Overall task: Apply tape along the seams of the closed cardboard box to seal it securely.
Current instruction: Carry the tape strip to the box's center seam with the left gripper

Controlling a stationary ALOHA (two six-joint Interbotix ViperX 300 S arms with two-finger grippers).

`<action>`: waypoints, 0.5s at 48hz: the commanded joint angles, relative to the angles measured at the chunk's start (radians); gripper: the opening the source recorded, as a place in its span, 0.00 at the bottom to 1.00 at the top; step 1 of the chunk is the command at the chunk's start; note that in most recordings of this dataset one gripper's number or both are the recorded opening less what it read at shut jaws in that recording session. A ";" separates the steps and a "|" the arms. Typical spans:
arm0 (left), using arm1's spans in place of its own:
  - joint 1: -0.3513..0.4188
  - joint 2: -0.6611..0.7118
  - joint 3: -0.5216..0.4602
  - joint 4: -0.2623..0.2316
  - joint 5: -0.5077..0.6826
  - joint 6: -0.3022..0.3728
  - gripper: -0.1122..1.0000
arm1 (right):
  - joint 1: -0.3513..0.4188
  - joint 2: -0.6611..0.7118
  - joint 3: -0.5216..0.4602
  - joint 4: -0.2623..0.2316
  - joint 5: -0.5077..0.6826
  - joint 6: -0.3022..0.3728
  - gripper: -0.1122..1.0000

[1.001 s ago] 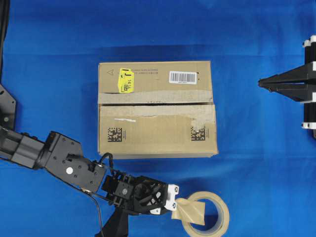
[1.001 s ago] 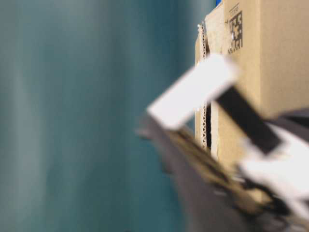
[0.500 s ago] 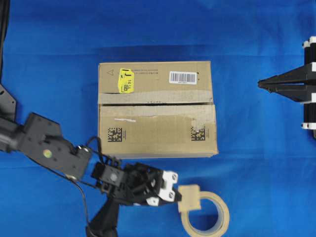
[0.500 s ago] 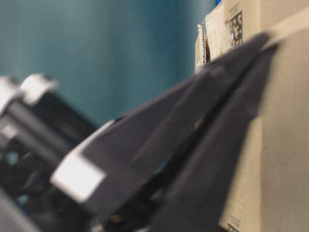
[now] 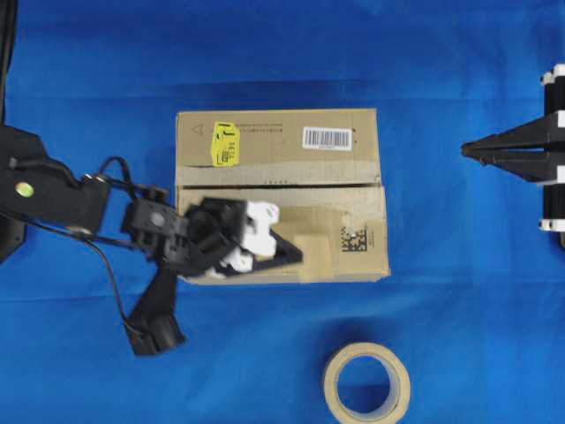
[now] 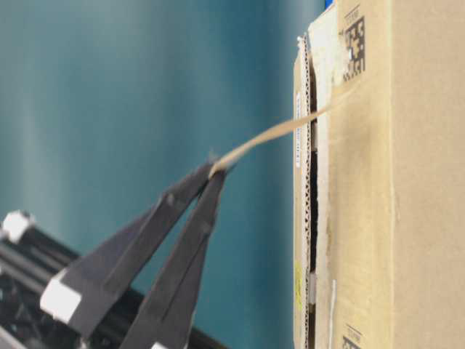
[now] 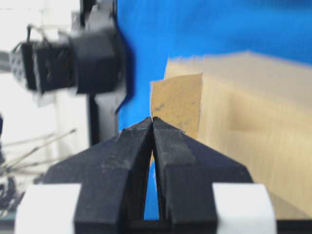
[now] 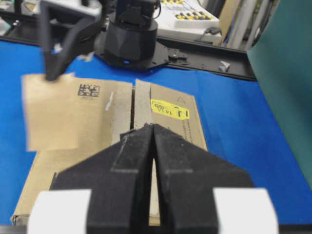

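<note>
The brown cardboard box (image 5: 282, 132) stands mid-table, its flaps closed. The seam (image 5: 291, 185) runs across its top as a dark slit between pale old tape strips. My left gripper (image 5: 298, 256) is shut on a short tan piece of tape (image 5: 316, 254), held over the box's near flap by the right black code. In the left wrist view the tape (image 7: 176, 105) sticks up from the shut tips (image 7: 152, 119). In the table-level view the tape (image 6: 283, 132) bends toward the box. My right gripper (image 5: 465, 150) is shut and empty, right of the box.
The round beige tape roll (image 5: 399, 389) lies on the blue cloth in front of the box, at the lower right. The left arm's cable and body reach in from the left edge. A yellow sticker (image 5: 224, 143) and a white barcode label (image 5: 327, 138) sit on the far flap.
My left gripper has lifted the tape piece away from the roll and carried it up and back over the box's near flap. The right arm has not moved.
</note>
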 commanded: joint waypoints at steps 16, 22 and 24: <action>0.147 -0.063 0.025 0.000 -0.011 0.015 0.10 | -0.006 0.057 -0.029 -0.002 -0.054 -0.002 0.11; 0.164 -0.060 0.029 0.000 -0.006 0.015 0.10 | -0.012 0.080 -0.032 -0.002 -0.067 -0.003 0.11; 0.166 -0.060 0.034 0.000 -0.003 0.014 0.10 | -0.017 0.087 -0.034 -0.003 -0.069 -0.003 0.11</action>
